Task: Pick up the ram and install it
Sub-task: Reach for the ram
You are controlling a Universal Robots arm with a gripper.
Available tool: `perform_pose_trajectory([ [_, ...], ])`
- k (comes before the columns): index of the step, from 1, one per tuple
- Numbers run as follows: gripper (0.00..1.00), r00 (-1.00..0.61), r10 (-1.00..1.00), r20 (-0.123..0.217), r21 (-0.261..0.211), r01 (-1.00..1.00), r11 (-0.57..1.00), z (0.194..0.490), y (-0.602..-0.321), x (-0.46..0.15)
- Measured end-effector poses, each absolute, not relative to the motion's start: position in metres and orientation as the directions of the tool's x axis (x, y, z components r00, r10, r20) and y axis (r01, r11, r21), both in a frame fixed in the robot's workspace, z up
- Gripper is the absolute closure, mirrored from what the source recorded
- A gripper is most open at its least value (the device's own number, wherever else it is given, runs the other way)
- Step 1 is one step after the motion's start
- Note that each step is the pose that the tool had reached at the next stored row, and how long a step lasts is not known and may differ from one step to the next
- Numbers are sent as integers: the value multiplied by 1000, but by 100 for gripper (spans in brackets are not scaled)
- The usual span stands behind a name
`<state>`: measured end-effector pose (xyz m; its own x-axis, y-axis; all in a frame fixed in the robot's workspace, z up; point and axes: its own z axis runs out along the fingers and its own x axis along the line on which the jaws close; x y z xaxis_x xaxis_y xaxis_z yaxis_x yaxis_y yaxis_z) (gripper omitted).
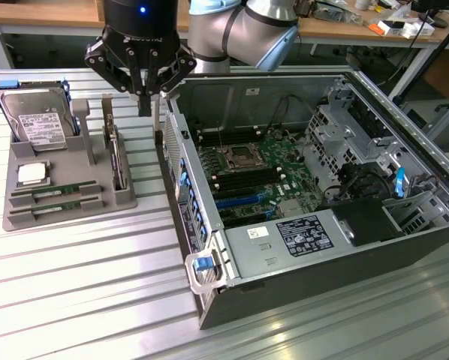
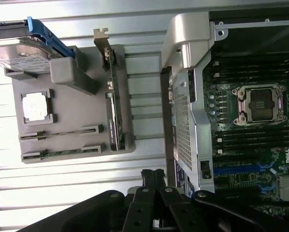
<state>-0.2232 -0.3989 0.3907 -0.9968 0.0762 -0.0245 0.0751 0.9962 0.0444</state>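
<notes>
While the gripper [image 1: 145, 111] hangs clenched on nothing above the strip of worktop [image 1: 74, 285] between the grey tray [image 1: 74, 169] and the open computer case [image 1: 284, 292], the ram [image 1: 55, 192] lies untouched in the tray. Two green sticks sit in parallel moulded slots at the tray's corner farthest from the case, just beside the square CPU [image 1: 31, 174]. The hard drive [image 1: 37, 124] is propped at the tray's opposite end. The slots presumably fix each part in a known pose, with the sticks apparently on their long edge so that fingers can pinch them. The case lies on its side with the cover off, probably so that the motherboard's memory slots [image 1: 239, 182] face upward. From the fingertips, the ram lies diagonally across the tray and well apart. An upright expansion card [image 1: 118, 157], standing along the tray edge nearest the case, is roughly between them.
</notes>
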Motion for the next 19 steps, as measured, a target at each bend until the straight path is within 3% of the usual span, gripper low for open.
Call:
perform_pose_trajectory([
  [19, 89, -997, 76, -24, 44, 75, 996, 390, -399, -244],
])
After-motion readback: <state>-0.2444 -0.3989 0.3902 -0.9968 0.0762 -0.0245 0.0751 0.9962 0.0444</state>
